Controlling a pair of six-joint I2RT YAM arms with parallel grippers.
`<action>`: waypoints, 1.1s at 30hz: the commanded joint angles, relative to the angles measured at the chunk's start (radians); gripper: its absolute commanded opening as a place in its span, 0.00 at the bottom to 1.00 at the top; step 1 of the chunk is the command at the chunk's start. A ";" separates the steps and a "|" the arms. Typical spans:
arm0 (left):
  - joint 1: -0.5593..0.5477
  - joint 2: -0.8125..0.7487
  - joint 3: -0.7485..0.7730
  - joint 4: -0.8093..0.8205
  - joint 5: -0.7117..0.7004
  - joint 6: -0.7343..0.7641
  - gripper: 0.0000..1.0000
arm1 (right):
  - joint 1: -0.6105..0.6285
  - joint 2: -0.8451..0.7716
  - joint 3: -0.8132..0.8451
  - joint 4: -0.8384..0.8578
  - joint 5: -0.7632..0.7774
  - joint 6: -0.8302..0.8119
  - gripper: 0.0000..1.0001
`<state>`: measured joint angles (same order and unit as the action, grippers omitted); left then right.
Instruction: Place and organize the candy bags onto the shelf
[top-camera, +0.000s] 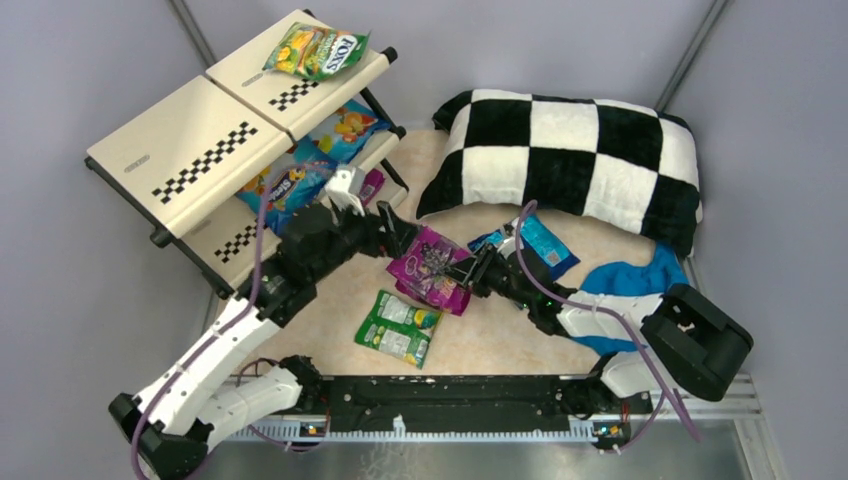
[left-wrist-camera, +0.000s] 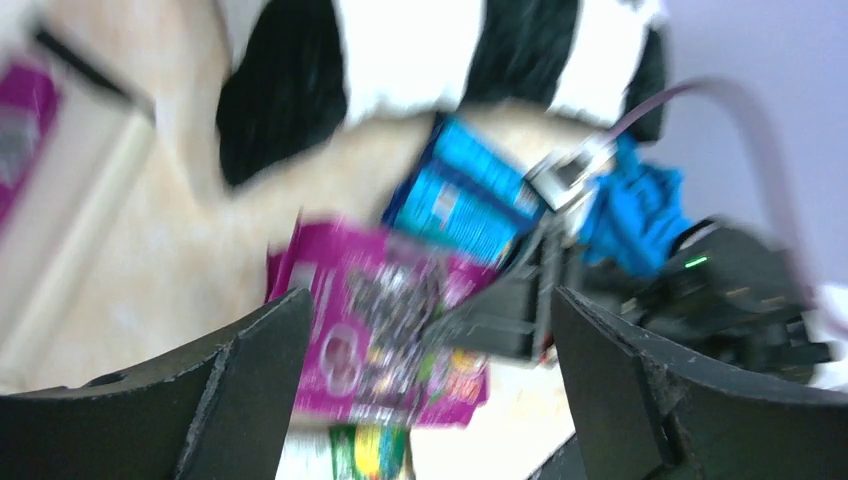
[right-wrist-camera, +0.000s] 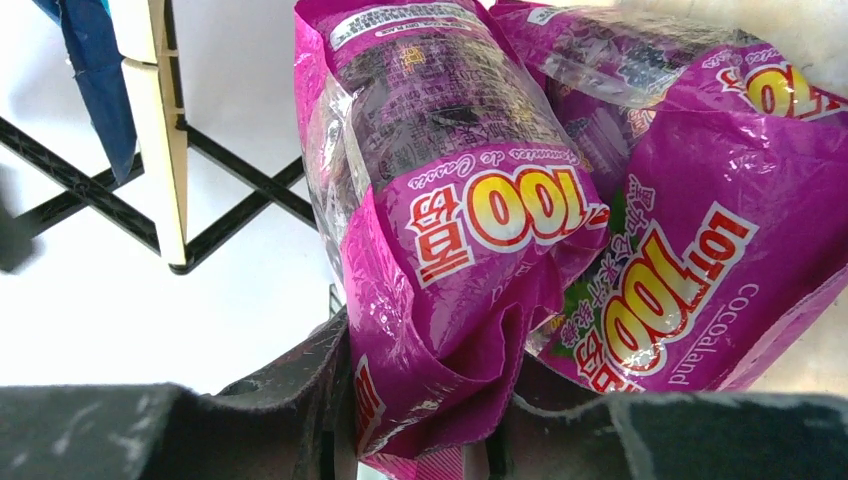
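On the left, we see the shelf (top-camera: 190, 150), a green-yellow bag (top-camera: 318, 50) lying on its top tier. Our left gripper (top-camera: 400, 235) gapes wide, holding nothing. Our right gripper (top-camera: 475, 268) pinches a magenta bag (right-wrist-camera: 440, 250) that touches a second magenta bag (right-wrist-camera: 680, 200).

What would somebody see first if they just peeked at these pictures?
Probably the big black-and-white checkered pillow at the back right of the table. Next come the shiny magenta candy bags in the middle, one of them pinched in the right gripper. On the left stands the cream shelf, with a green-yellow FOX'S bag lying on its top tier.
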<state>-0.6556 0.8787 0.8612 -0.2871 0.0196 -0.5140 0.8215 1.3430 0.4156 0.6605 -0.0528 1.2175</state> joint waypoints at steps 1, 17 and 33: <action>-0.003 0.013 0.269 0.023 0.069 0.240 0.95 | 0.007 -0.045 0.100 0.076 -0.056 0.038 0.27; -0.003 0.199 0.434 0.392 -0.029 0.642 0.98 | 0.109 0.403 0.498 0.271 -0.131 0.192 0.21; 0.011 -0.072 0.096 0.625 -0.150 0.857 0.98 | 0.220 0.937 1.097 0.263 0.010 0.183 0.21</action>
<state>-0.6556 0.8375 1.0084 0.1974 -0.0845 0.2459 1.0492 2.2440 1.3636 0.7849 -0.1127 1.4067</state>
